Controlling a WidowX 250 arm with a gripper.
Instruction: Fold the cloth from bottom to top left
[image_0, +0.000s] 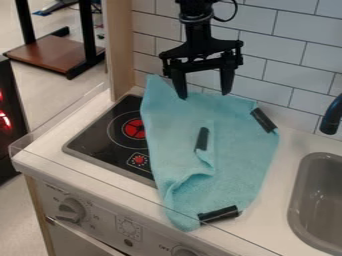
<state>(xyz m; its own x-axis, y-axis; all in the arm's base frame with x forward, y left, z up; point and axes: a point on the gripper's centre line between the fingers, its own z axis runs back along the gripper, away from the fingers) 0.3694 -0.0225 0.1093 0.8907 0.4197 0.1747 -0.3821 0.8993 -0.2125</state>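
Gripper (204, 95) empty, fingers wide apart; turquoise cloth (244, 155), overlapping the cooktop (100, 142), lies toward 6 o'clock from it, long axis roughly 12-to-6, its bottom corner (187, 219) farthest away.

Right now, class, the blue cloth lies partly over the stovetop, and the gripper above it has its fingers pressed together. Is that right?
Not quite: the camera view shows the gripper above the blue cloth with its fingers spread apart. The cloth does lie partly over the stovetop.
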